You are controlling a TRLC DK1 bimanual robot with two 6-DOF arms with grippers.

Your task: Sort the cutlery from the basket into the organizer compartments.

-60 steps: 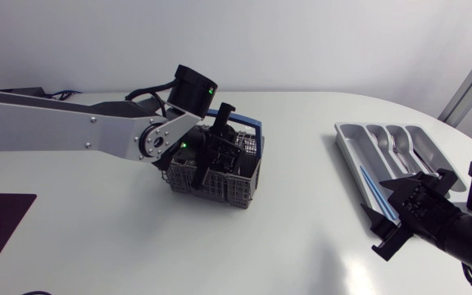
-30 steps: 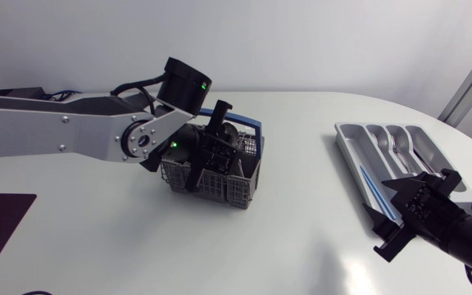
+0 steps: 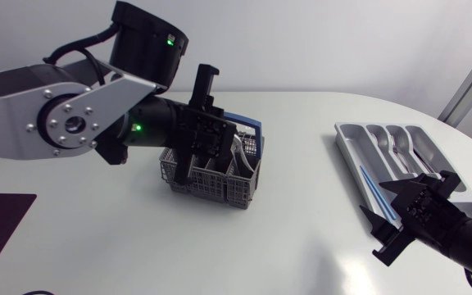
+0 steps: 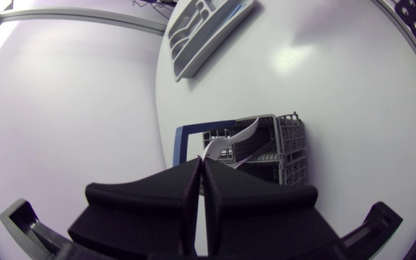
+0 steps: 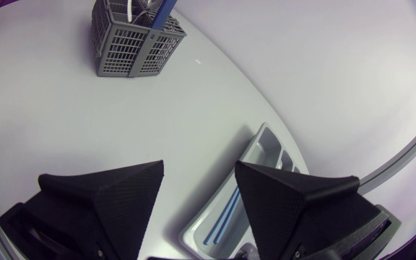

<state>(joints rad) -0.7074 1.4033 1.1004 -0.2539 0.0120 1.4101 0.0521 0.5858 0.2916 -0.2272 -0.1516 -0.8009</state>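
Left gripper (image 4: 202, 162) fingers are pressed together, pinching the end of a white utensil (image 4: 230, 141) whose other end hangs over the basket (image 4: 292, 148). The gripper is raised just above the basket's blue-handled side. Right gripper (image 5: 199, 167) fingers are spread with nothing between them. It is well apart from the basket, over the table by the organizer (image 3: 351, 156), which also lies well apart from the basket.
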